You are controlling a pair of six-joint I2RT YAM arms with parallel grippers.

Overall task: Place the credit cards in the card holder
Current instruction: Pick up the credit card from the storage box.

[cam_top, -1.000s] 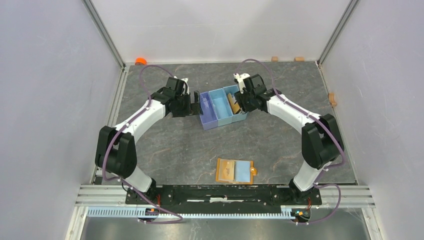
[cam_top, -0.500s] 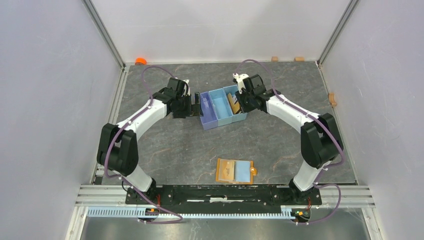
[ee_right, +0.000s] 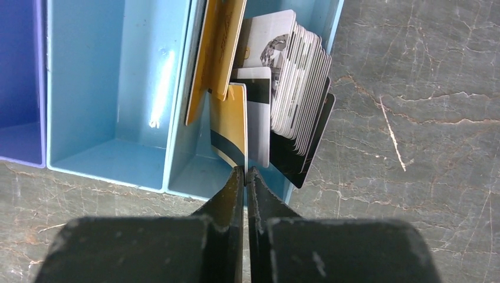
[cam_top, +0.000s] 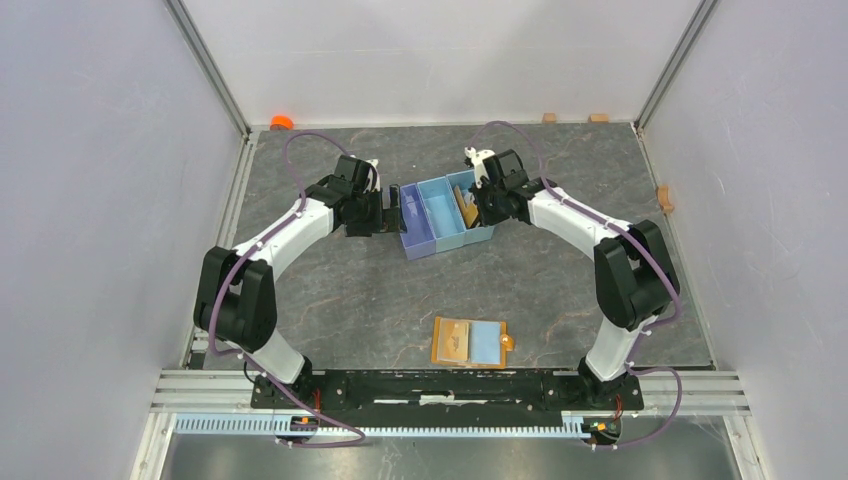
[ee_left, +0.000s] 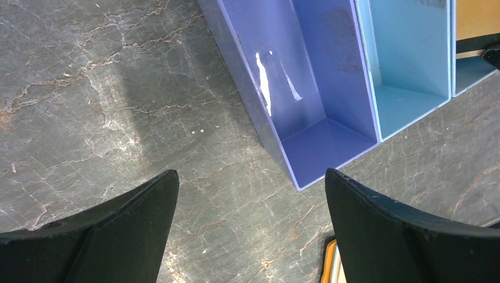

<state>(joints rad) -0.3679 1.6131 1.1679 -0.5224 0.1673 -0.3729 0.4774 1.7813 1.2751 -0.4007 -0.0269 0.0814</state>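
Observation:
The credit cards [ee_right: 295,88] stand packed on edge in the right compartment of the blue tray [ee_right: 106,159]. They are white, grey, black and yellow. My right gripper [ee_right: 245,171] is shut at this compartment's near end. A thin card edge is pinched between its jaws, where a yellow card with a black stripe [ee_right: 229,124] meets a grey one. From above, the right gripper [cam_top: 478,205] is over the tray [cam_top: 418,245]. The card holder [cam_top: 470,342] lies open near the front, orange with tan and light-blue panels. My left gripper [ee_left: 250,183] hangs open beside the purple compartment [ee_left: 312,88], holding nothing.
A larger gold card [ee_right: 215,53] leans against the divider of the right compartment. The middle light-blue compartment [ee_left: 413,59] and the purple one hold nothing. An orange object [cam_top: 282,122] and small tan blocks [cam_top: 598,118] sit by the back wall.
My right gripper has closed from open onto a card edge in the tray's right compartment. The left arm has barely moved and stays open.

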